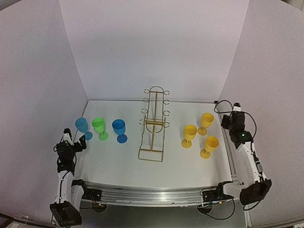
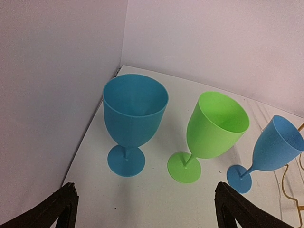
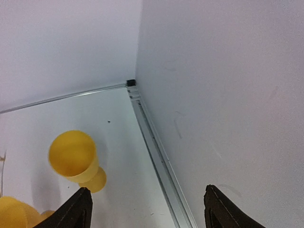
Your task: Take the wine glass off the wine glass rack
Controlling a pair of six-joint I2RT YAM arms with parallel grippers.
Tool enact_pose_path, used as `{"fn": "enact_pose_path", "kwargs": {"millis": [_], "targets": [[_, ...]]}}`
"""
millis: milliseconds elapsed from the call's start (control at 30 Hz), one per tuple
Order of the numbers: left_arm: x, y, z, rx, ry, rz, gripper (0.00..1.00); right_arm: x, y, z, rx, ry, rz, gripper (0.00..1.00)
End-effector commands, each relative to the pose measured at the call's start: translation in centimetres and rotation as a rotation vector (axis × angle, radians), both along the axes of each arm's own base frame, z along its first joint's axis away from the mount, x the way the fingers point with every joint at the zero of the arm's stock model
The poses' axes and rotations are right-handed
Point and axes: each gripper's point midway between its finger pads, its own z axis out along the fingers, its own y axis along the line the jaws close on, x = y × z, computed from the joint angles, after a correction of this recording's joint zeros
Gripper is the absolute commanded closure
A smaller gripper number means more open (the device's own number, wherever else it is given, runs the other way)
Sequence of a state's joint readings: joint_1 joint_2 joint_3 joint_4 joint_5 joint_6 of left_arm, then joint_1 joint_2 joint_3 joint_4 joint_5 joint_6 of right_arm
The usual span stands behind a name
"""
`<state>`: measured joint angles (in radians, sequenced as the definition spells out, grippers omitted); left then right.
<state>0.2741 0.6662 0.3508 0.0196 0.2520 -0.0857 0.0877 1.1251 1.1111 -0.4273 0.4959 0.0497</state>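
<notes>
You won't find any readable text, label, brand, number or sign in any of the three views.

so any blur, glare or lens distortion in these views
Top external: wide-lens bowing, the metal front rail curves; light soft, shadows faint, no glare. Left wrist: sharp, though the green plastic wine glass seems to lean. Right wrist: the yellow plastic wine glass looks slightly soft.

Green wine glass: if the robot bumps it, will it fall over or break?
The green wine glass would probably tip easily, because a wide bowl sits on a thin stem over a smaller round foot. It looks like matte coloured plastic, so it is likely light and unlikely to shatter. Lying on its side, the round bowl would probably roll in a curve.
</notes>
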Motion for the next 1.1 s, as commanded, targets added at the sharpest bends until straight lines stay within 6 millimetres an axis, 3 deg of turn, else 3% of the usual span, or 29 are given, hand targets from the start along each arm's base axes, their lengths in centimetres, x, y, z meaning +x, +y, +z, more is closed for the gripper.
{"fn": "enact_pose_path", "kwargs": {"millis": [0,133,267,433,567,733,933,1067], "targets": [[0.4,0.0,1.1,0.021,-0.051,-0.012,0.01,-1.6,-6.0,-2.7,0.211,0.128,-0.144,0.26],[0.4,-0.4,1.0,0.020,-0.063,-0.034,0.00,-3.1,-5.7,-3.6,0.228,0.090,-0.090,0.25],[0.4,-0.7,0.5,0.011,-0.078,-0.047,0.00,-4.3,-3.3,-7.1,0.273,0.077,0.039,0.23],[0.4,-0.8,0.0,0.010,-0.074,-0.054,0.00,-6.9,-3.1,-9.7,0.213,-0.024,0.042,0.21],[0.3,-0.8,-0.2,0.021,-0.074,-0.059,0.00,-8.2,-2.4,-10.2,0.196,-0.121,0.071,0.19],[0.3,-0.8,-0.6,0.027,-0.079,-0.059,0.00,-9.2,-2.9,-9.7,0.162,-0.205,0.039,0.17],[0.3,-0.4,0.0,-0.001,-0.159,-0.025,0.00,-10.7,-3.2,-11.3,0.157,-0.245,-0.001,0.17],[0.4,-0.7,-0.8,-0.015,-0.140,-0.039,0.00,-11.1,-3.3,-12.1,0.154,-0.219,-0.008,0.16]]}}
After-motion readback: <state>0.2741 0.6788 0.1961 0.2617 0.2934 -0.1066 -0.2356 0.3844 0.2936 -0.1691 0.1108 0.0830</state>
